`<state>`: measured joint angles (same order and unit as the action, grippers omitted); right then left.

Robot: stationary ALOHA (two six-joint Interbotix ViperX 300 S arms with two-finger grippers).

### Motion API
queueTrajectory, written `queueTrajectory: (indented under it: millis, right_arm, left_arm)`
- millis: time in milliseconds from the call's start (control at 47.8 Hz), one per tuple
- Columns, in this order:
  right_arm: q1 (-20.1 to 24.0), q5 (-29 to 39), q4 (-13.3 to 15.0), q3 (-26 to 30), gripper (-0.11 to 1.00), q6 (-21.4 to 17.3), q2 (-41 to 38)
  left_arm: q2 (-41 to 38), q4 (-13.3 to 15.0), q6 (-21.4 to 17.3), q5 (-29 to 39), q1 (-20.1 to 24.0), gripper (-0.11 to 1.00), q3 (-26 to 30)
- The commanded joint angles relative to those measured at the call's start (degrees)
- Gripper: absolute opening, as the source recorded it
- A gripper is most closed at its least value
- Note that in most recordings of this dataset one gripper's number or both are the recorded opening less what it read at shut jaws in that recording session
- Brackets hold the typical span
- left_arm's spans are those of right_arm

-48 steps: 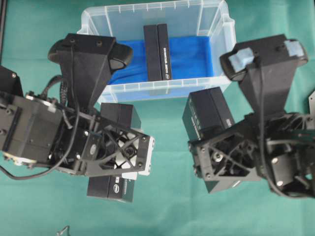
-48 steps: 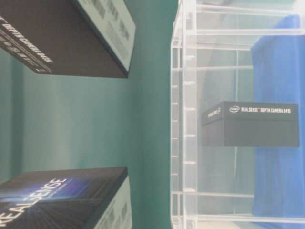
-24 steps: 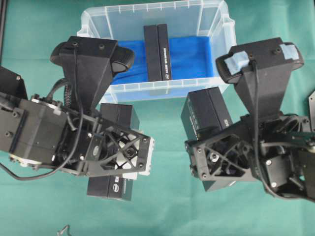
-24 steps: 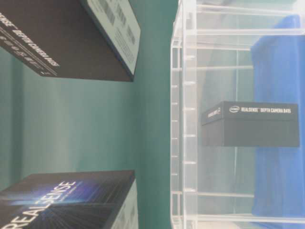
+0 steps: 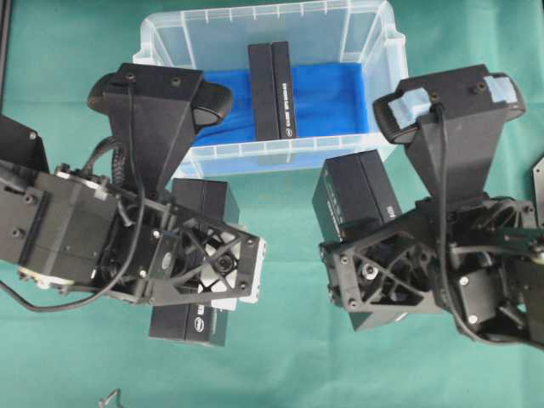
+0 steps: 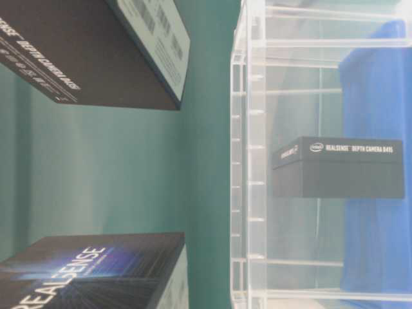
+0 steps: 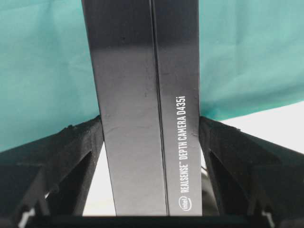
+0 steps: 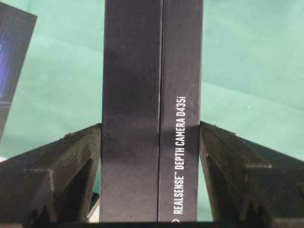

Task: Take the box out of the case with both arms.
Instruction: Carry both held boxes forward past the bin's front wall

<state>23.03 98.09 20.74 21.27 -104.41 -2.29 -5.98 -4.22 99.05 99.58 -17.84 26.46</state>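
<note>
Green cloth [image 5: 289,357] covers the whole work surface. At the top of the overhead view stands the clear plastic case [image 5: 387,51], its floor lined with a blue sheet [image 5: 327,98]. One black box [image 5: 272,89] stands on edge at the middle of the case, on the sheet; the table-level view shows it [image 6: 338,167] through the clear wall.

Two more black boxes are outside the case, just in front of its near wall. The left gripper [image 7: 151,142] is clamped on the left box [image 7: 142,104], its two black fingers [image 7: 71,152] pressed against the box's broad faces; in the overhead view this box [image 5: 200,319] shows partly under the arm's head. The right gripper [image 8: 151,142] is clamped in the same way on the right box [image 8: 152,109], fingers [image 8: 228,156] against both broad faces; from overhead this box [image 5: 353,195] is tilted. Both held boxes bear the white print "REALSENSE DEPTH CAMERA D435i" along one edge.
</note>
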Motion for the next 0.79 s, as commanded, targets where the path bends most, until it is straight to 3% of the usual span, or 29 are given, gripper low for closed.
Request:
queueTrajectory:
  millis: [0, 774]
  right_arm:
    - [0.2, 0.1, 0.5, 1.6, 0.66, -0.2, 0.8]
    - [0.3, 0.1, 0.4, 0.5, 0.66, -0.2, -0.8]
  left_arm:
    - [1.6, -0.3, 0.1, -0.2, -0.3, 0.63, 0.7]
    - [1.5, -0.3, 0.4, -0.8, -0.2, 0.63, -1.5]
